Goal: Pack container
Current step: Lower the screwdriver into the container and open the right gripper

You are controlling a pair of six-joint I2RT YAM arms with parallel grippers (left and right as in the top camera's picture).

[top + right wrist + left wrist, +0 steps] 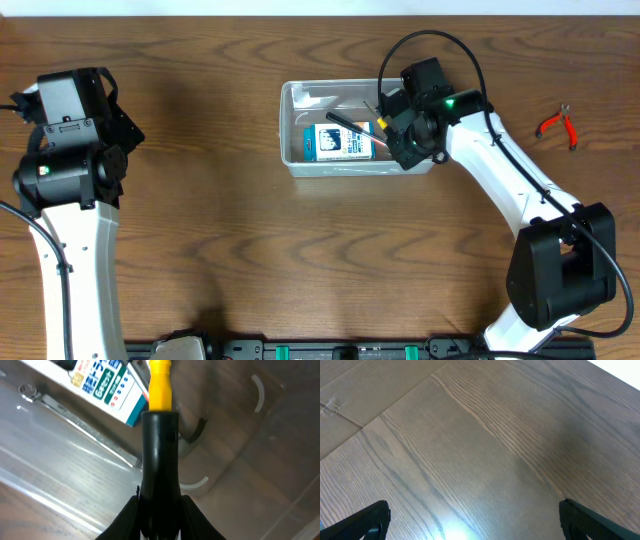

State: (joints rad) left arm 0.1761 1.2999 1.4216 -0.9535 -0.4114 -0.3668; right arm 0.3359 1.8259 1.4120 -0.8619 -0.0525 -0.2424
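Camera overhead: container (297,125) mid-surface, blue-and-white box (343,143) inside, right hand (388,124) over its right end | left wrist: left hand (480,522) spread wide, holding nothing, above wood surface (485,435) | right wrist: right hand clamped on black-and-yellow tool (159,435), tip down inside container beside box

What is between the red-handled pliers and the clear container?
In the overhead view, the right arm's white forearm crosses that stretch above bare wood table; nothing else lies between the pliers and the container.
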